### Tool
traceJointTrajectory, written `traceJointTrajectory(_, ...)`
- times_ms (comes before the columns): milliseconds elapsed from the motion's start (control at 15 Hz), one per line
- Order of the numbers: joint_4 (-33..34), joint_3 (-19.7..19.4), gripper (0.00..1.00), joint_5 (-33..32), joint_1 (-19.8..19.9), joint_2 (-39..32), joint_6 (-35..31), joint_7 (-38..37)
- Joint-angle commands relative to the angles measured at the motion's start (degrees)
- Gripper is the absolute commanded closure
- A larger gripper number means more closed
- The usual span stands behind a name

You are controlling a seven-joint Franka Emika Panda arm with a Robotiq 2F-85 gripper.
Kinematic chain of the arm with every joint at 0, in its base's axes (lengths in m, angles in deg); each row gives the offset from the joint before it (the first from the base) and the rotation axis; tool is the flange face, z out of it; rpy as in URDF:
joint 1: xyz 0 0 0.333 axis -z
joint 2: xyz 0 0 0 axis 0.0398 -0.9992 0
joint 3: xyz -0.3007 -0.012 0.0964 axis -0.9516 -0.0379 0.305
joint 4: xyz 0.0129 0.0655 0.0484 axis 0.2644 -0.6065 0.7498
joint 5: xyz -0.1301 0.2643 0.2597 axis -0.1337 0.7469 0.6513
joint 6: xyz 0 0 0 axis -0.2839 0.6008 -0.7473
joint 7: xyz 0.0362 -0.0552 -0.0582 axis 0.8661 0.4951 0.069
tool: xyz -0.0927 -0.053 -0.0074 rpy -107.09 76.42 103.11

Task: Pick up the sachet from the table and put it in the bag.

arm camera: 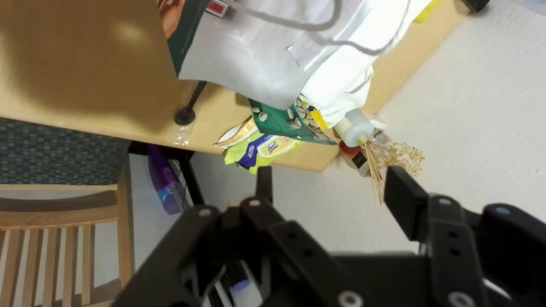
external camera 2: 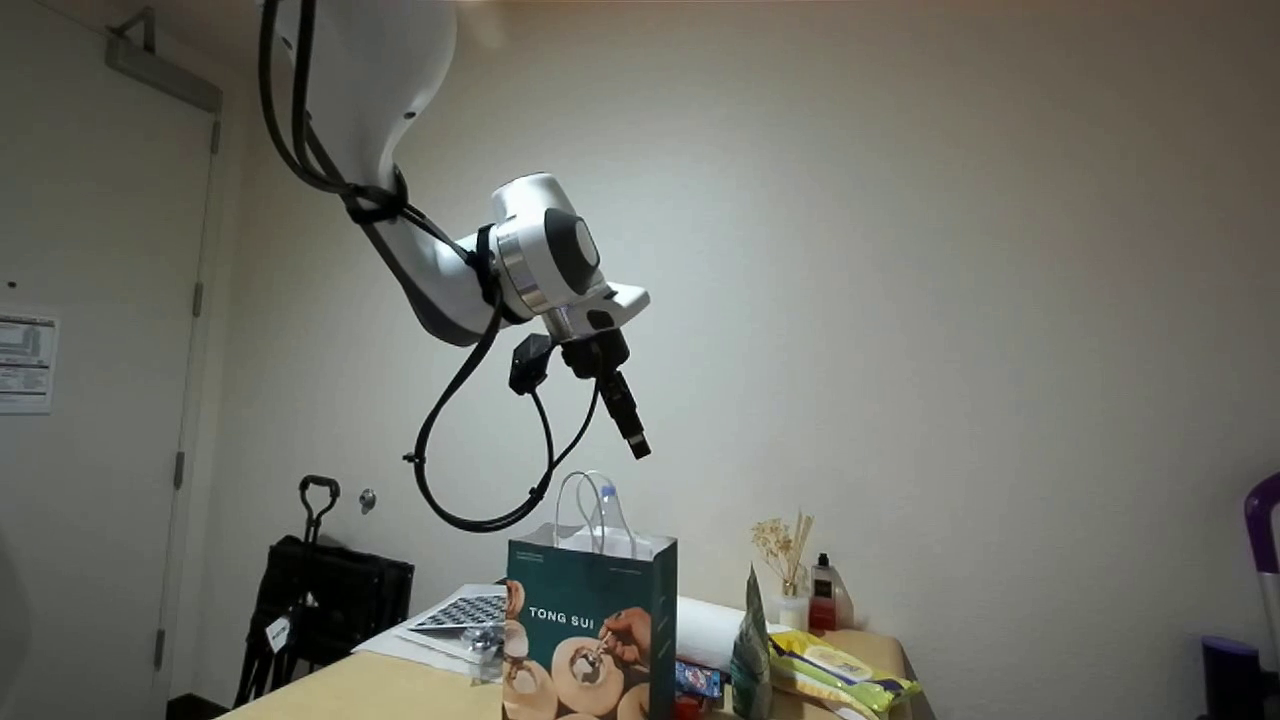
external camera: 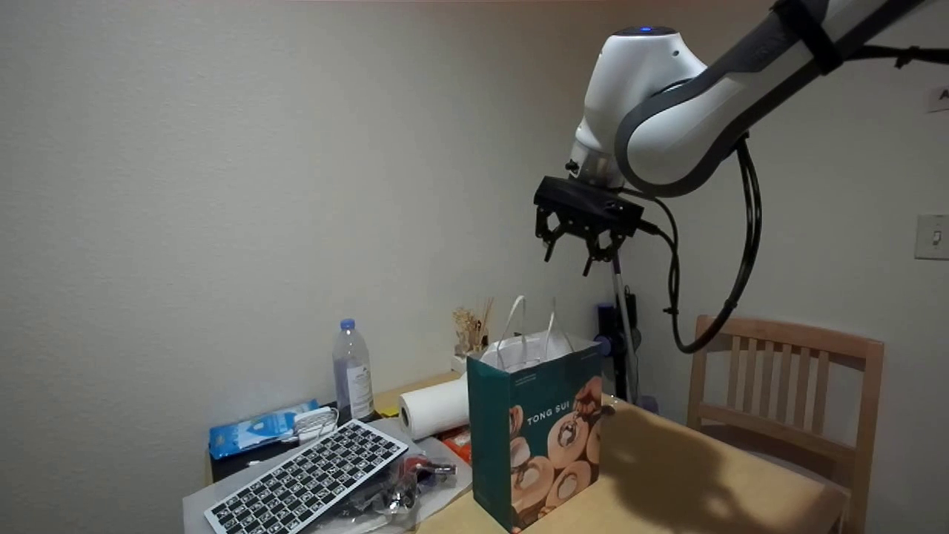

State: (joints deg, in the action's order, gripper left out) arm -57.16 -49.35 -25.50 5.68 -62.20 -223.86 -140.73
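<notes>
The teal paper bag (external camera: 489, 445) stands upright on the tan table (external camera: 660, 467), white loop handles up; it also shows in an exterior view (external camera 2: 590, 600) and, from above, in the wrist view (arm camera: 243, 64). My gripper (external camera: 568, 264) is open and empty, well above the bag; it also shows in an exterior view (external camera 2: 640, 447) and the wrist view (arm camera: 328, 192). A small red piece with a pale border (arm camera: 217, 7) shows at the bag's mouth. A red-orange packet (external camera: 457, 443) lies partly hidden behind the bag. I cannot tell which is the sachet.
A white paper roll (external camera: 434, 408), clear bottle (external camera: 352, 374) and checkered board (external camera: 308, 478) stand or lie beside the bag. A green pouch (arm camera: 283, 123), yellow wipes pack (arm camera: 260, 149) and dried-flower vase (arm camera: 354, 128) are beyond it. A slatted chair (external camera: 786, 371) stands by the table.
</notes>
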Motion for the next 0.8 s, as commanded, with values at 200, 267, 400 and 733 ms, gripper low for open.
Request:
traceJointTrajectory(200, -1.57, 2.16, 0.0, -4.4, 2.77, 5.26, -1.53, -1.91)
traceJointTrajectory(267, -1.41, 3.06, 0.0, -6.43, 3.72, 6.06, -1.4, -3.41)
traceJointTrajectory(400, 0.04, 2.94, 0.0, -4.5, 3.38, 4.45, -0.4, -1.16)
traceJointTrajectory(733, 0.0, 3.93, 0.0, -6.03, 4.35, 5.92, -0.4, -2.26)
